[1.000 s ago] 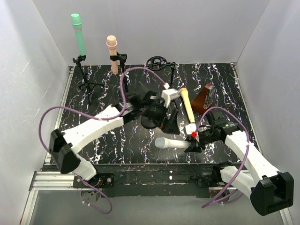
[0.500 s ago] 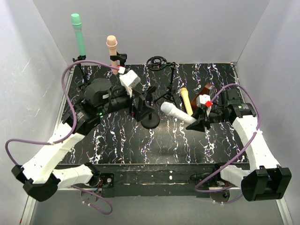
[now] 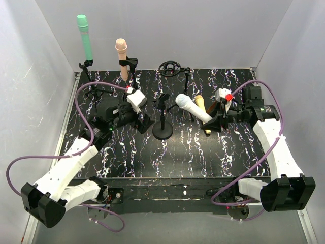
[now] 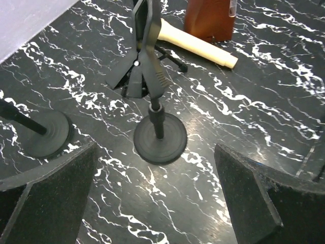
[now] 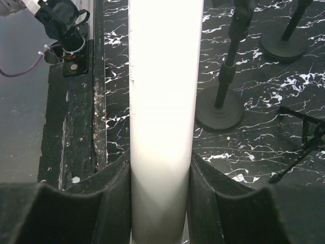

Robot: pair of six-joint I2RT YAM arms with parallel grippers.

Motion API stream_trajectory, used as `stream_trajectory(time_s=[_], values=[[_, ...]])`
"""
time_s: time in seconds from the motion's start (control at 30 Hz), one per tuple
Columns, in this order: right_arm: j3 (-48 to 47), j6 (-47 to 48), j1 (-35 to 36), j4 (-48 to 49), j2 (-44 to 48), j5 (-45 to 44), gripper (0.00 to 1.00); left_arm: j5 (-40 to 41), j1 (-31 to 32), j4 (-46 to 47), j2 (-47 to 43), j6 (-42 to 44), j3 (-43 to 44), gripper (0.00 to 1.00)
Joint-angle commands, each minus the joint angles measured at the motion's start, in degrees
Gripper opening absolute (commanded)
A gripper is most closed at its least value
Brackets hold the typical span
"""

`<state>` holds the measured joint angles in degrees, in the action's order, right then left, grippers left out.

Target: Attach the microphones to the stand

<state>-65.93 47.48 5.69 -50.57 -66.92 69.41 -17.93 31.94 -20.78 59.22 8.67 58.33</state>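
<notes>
Microphones already mounted are standing upright at the back: a slim mint green microphone (image 3: pixel 85 38) and a peach-pink microphone (image 3: pixel 121 55), both clipped into rear stands (image 3: pixel 130 63). Right gripper (image 5: pixel 160 162) is squeezing the barrel of a white microphone (image 3: pixel 192 108), holding it tilted in the air just beside an empty round-based black stand (image 3: pixel 162 122). Left gripper (image 4: pixel 156 150) is hanging wide apart near that stand, gripping nothing. A yellow microphone (image 4: pixel 195 44) is lying on the black marbled table (image 3: pixel 177 152), apparently loose, though partly hidden. Two are left.
</notes>
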Motion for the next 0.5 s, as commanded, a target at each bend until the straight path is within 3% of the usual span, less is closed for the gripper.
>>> stream_trajectory(time_s=[0.0,0.37,0.47], values=[[-3.9,-4.9,-0.1,5.5,-1.5,1.2,0.01,-6.1,-2.5,17.3,-3.1,6.4,-6.8,0.98],[-7.4,-7.1,0.5,8.6,-6.1,2.0,0.01,-16.2,-8.4,39.4,6.0,4.3,-12.0,0.98],[-7.8,-7.3,1.1,8.9,-6.7,1.8,0.01,-17.9,-8.7,41.4,9.5,3.4,-11.0,0.98]])
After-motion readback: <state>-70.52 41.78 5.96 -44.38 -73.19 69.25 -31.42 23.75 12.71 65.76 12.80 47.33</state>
